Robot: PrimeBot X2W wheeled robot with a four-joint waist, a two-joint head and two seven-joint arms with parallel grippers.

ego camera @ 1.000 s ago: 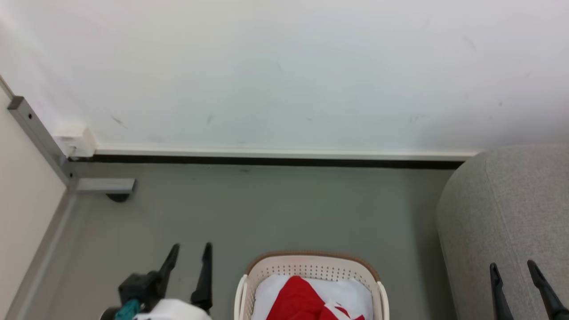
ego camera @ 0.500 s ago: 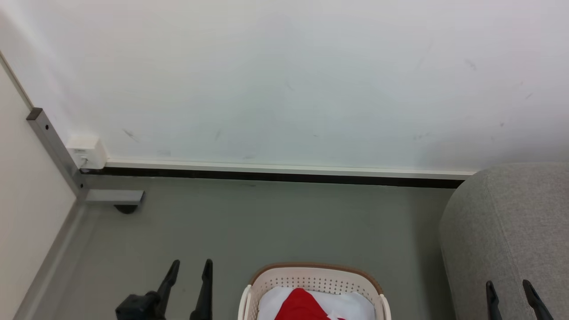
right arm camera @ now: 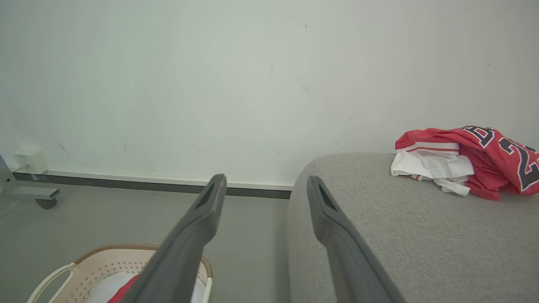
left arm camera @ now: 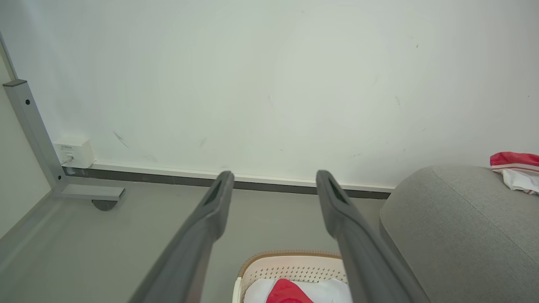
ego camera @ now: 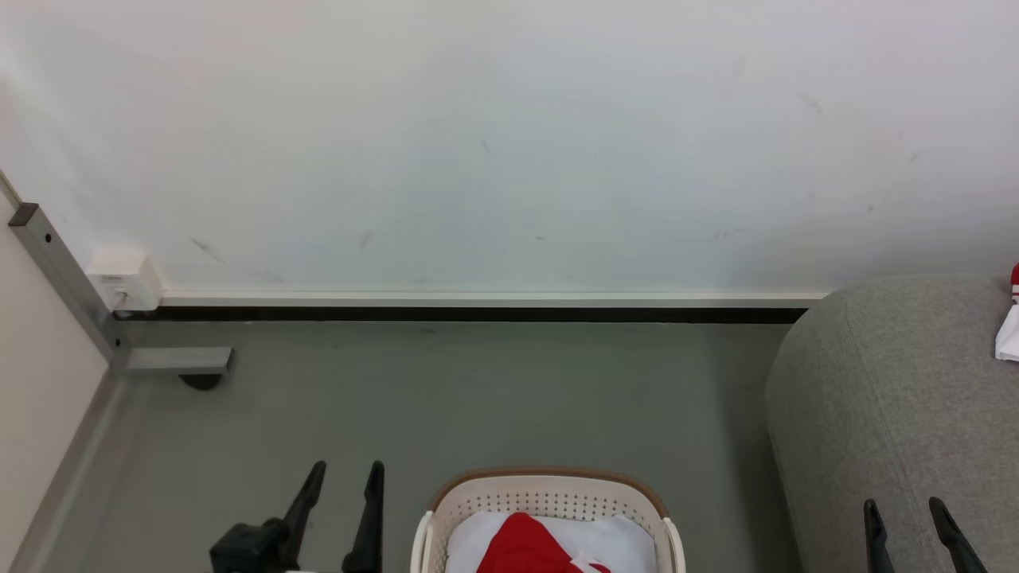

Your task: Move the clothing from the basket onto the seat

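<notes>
Both my tools are empty and spread wide: my left tool (ego camera: 347, 469) hangs above the floor just left of the basket (ego camera: 549, 475), and my right tool (ego camera: 902, 505) hovers over the near edge of the seat (ego camera: 892, 398). I judge I am between loads, with one piece delivered and another to fetch. A red jersey (right arm camera: 484, 168) with black numerals and white trim lies crumpled on the far part of the seat, well apart from my fingers. More clothing (ego camera: 521, 545), a red fold over white cloth, sits inside the basket, below the brown rim. The next move, as I see it, calls for bending down, bringing a tool over the basket opening and pinching the red fold high enough to lift it free without catching the rim or dragging the light basket
</notes>
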